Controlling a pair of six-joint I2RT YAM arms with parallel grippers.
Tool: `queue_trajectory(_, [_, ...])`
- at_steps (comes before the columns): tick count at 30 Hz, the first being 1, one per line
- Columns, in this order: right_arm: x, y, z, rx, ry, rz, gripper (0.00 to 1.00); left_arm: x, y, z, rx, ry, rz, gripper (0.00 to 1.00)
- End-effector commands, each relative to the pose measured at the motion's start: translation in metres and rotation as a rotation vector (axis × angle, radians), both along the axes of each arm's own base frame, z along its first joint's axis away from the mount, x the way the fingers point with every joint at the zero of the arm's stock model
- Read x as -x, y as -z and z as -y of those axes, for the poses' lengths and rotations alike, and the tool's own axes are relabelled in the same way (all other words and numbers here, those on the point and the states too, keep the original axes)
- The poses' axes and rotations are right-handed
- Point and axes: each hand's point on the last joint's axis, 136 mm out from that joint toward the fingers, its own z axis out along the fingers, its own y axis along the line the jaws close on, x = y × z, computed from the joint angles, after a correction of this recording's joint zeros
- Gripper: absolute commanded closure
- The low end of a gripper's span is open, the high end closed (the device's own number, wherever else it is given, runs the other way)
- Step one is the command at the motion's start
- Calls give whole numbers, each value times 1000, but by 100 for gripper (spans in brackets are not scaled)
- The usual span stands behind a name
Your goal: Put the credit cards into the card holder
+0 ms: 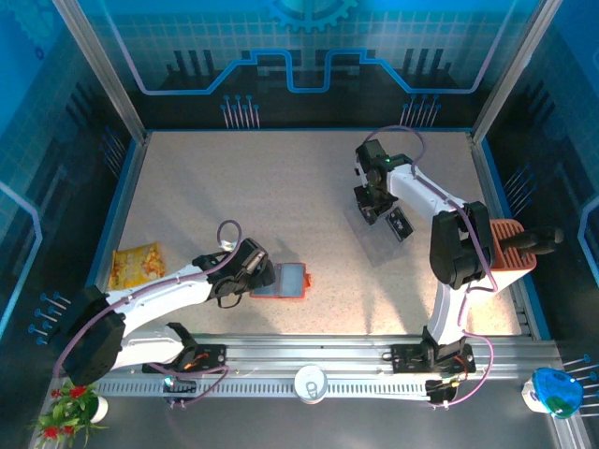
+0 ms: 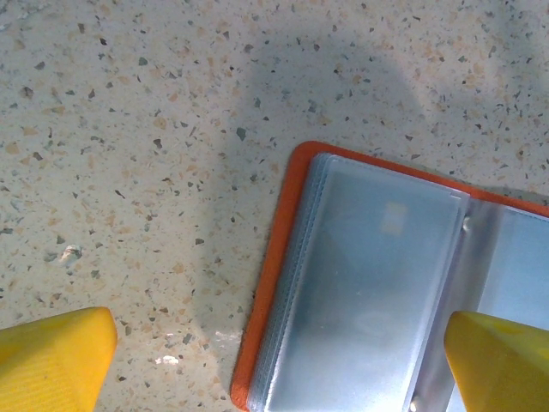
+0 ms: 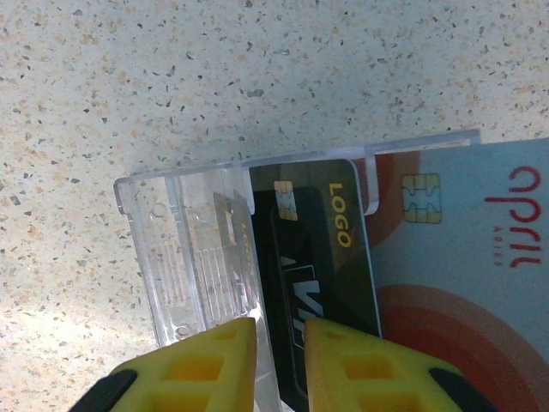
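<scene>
The card holder [image 1: 284,281] lies open on the table, red-orange with grey-clear pockets [image 2: 377,283]. My left gripper [image 1: 265,274] hovers over its left edge, fully open [image 2: 279,360], one yellow finger [image 2: 56,356] over bare table and the other over the pockets. Far right, credit cards [image 1: 401,223] rest in a clear plastic tray [image 3: 193,249]: a black "LOGO" card [image 3: 317,249] and a pale blue card with red arcs [image 3: 455,283]. My right gripper [image 1: 374,208] stands over them, its jaws a narrow gap apart [image 3: 281,352] astride the black card's left edge. Whether they pinch it is unclear.
A terracotta slotted bin [image 1: 510,245] sits at the right table edge behind the right arm. A yellow snack packet [image 1: 138,264] lies at the left edge. A white cup [image 1: 310,382] stands on the front rail. Open speckled tabletop lies between the arms.
</scene>
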Motion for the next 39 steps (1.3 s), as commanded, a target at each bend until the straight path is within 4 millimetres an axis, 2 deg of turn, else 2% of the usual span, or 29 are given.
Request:
queue_trajectory(1, [7,11,1,20,-11,-35,77,-5,-8,4,13,9,14,1])
queue_trajectory(14, [9,18,-6,84,-51,-44,80,-5,-7,3,12,8,14,1])
queue_trajectory(26, [9,11,-14,53,-85,-39,97,-4,-6,3,13,8,13,1])
queue_trajectory(28, [9,6,-17,37,-102,-34,100,-4,-7,3,15,7,16,1])
queue_trajectory(33, [9,-16,-33,-50,-160,-8,100,-5,-11,4,20,12,21,1])
queue_trajectory(39, [14,-68,-57,-192,-195,55,100,-7,-20,4,18,20,34,1])
